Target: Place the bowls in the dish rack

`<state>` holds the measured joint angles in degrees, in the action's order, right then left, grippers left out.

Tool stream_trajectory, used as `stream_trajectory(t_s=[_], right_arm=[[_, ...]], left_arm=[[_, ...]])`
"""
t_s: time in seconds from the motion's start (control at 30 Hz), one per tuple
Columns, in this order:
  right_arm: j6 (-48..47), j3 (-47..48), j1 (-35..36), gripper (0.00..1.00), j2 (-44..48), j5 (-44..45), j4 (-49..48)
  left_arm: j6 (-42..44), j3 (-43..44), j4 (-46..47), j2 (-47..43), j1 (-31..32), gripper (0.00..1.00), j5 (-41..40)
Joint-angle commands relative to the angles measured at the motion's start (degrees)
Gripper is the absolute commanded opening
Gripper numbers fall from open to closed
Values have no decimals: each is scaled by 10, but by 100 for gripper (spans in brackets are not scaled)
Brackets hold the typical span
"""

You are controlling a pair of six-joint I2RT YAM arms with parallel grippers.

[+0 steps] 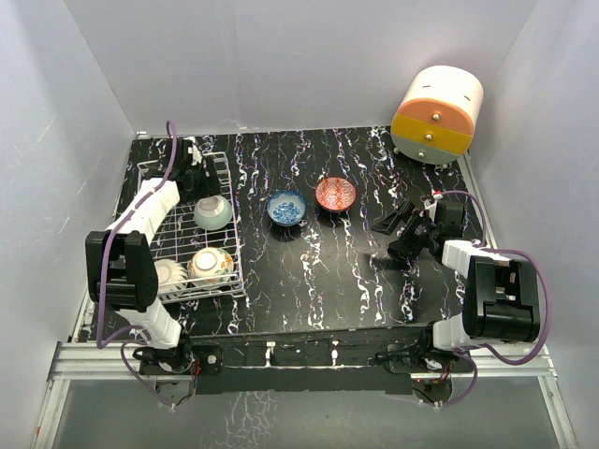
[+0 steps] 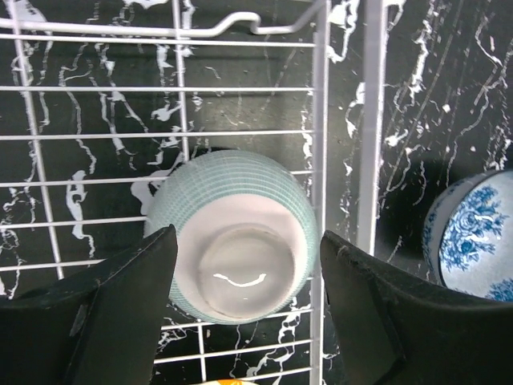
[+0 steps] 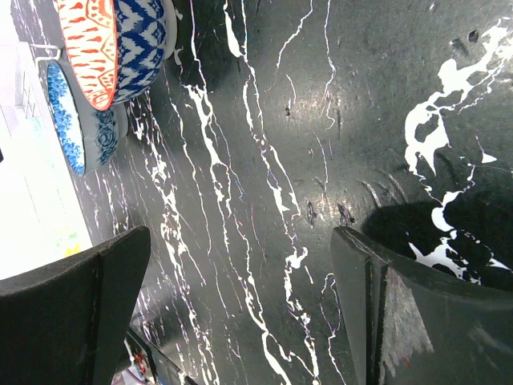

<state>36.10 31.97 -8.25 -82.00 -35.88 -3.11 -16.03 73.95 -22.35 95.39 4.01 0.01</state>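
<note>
The white wire dish rack (image 1: 227, 245) stands at the left. In it are a mint-green bowl (image 1: 213, 212) tipped with its foot showing, a yellow leaf bowl (image 1: 211, 266) and a cream bowl (image 1: 169, 273) partly hidden by my left arm. The blue-patterned bowl (image 1: 286, 207) and the red-patterned bowl (image 1: 335, 194) sit upright on the table. My left gripper (image 1: 197, 180) is open and empty, just behind the mint-green bowl (image 2: 240, 241). My right gripper (image 1: 391, 236) is open and empty over bare table, right of the red bowl (image 3: 104, 40).
A round orange-and-cream drawer unit (image 1: 437, 114) stands at the back right corner. The rack's raised side wire (image 2: 321, 120) runs between the mint-green bowl and the blue-patterned bowl (image 2: 477, 233). White walls close in the black marbled table (image 1: 318, 281).
</note>
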Motion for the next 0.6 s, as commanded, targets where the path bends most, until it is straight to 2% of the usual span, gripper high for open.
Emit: stream_trajectory(t_s=[0.0,0.33,0.57], right_arm=[[-3,-7,2,98,2,-7,-30],[0,-9,2,98,1,-9,-35],[0,-11,2,98,3,-10,-34]], left_arm=[[12,11,0,-3,13,70,-2],[27,11,-58,15,16,70,-60],[25,-2,-57,13,16,69,-76]])
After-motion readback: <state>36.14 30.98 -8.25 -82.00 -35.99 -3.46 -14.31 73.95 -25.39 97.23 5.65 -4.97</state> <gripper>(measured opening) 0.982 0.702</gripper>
